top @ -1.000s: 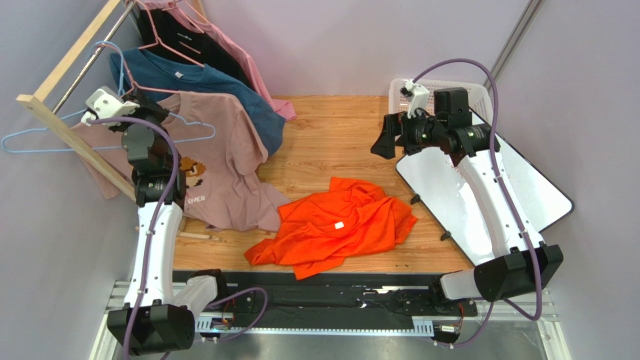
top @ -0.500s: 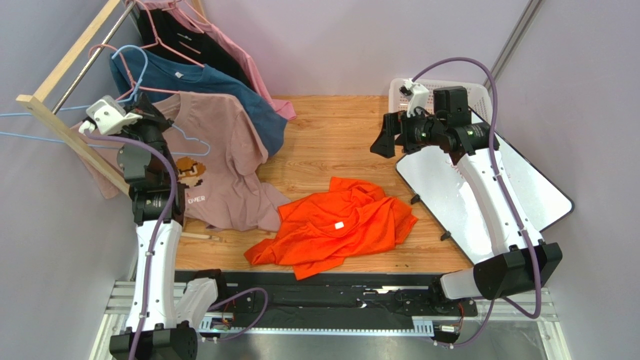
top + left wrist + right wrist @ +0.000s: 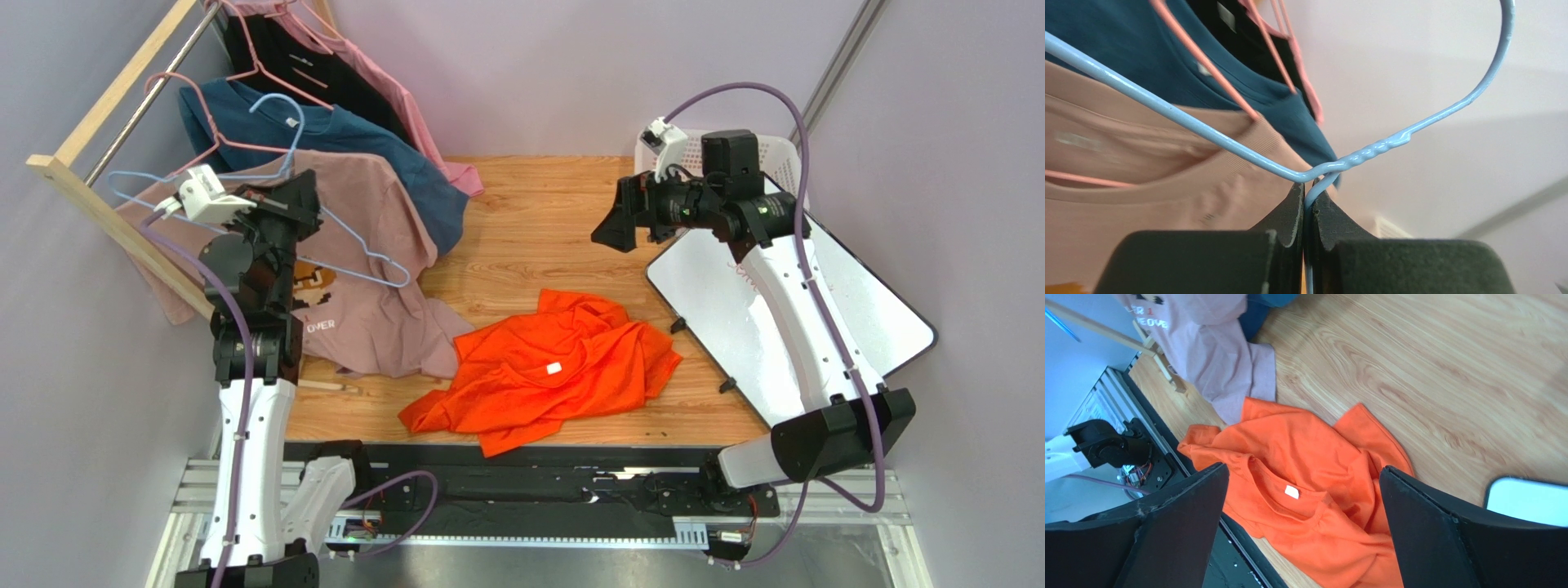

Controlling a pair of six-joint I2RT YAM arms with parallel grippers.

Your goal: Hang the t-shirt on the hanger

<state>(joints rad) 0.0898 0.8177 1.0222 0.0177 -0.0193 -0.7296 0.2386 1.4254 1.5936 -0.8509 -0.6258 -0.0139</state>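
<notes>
Left arm rises steeply from its base, wrist bent toward the clothes rack. Left hand is clenched on the light-blue wire hanger just below its twisted neck, and the hanger tilts across the dusty-pink shirt. Right arm arches up and leftward. Right hand is spread wide, empty, above the wooden surface. The orange t-shirt lies crumpled there, label up.

The t-shirt lies at the front centre of the bench. Left of it, shirts hang from the rack — the hanger sits before them, in the left claw. The right claw hangs behind the t-shirt, with a board to its right.
</notes>
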